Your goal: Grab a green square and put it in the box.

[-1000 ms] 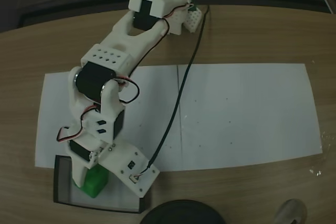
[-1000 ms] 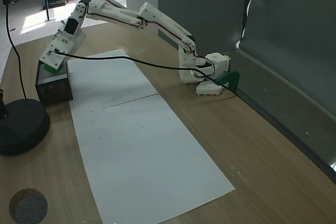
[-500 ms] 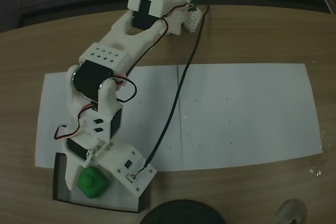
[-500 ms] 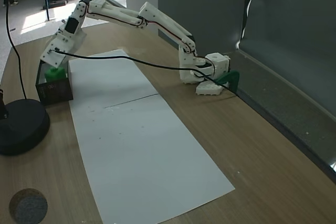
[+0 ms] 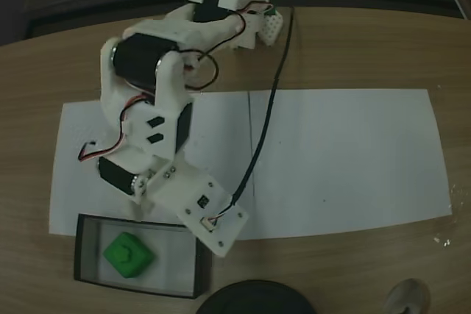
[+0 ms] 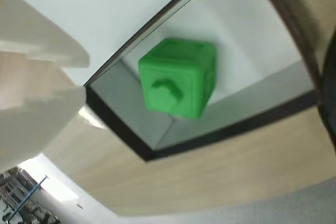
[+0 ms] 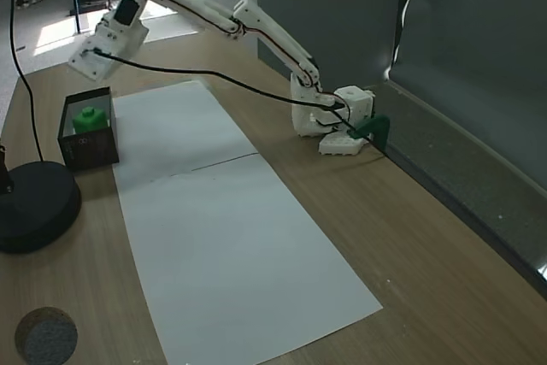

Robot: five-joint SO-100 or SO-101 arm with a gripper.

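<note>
The cube [image 5: 128, 254] sits on the floor of the box [image 5: 87, 254], free of the arm, embossed face up in a fixed view and clear of the walls in the wrist view [image 6: 178, 77]. The arm [image 7: 111, 36] is raised above and beside the box on the bench [image 7: 410, 237], its fingers holding nothing; whether they are spread or pressed together I cannot tell. The placing looks done, with at most the arm's retreat left.
</note>
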